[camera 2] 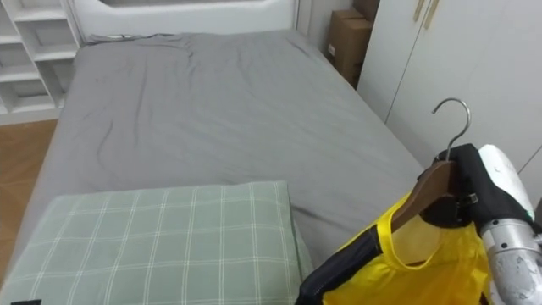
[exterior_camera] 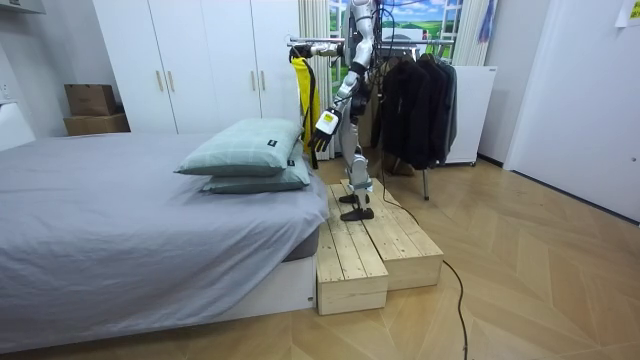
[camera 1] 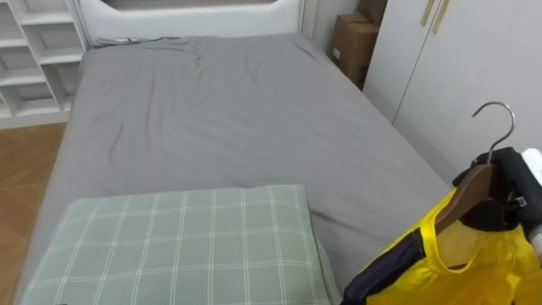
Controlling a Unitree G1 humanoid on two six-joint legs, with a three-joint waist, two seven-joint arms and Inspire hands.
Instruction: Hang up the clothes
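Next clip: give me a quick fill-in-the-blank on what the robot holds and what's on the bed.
1. The robot's right hand grips a brown wooden hanger just below its metal ____.
2. On the hanger hangs a garment with dark trim, mainly ____ in colour.
3. The pale green checked pillow lies on a bed sheet coloured ____.

Missing words: hook; yellow; grey.

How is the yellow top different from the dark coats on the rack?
The yellow top is bright with dark trim; the dark coats are black all over. The yellow top's wooden hanger sits in the right robot hand, hook on nothing; the dark coats hang on a rack. Both are hanging clothes.
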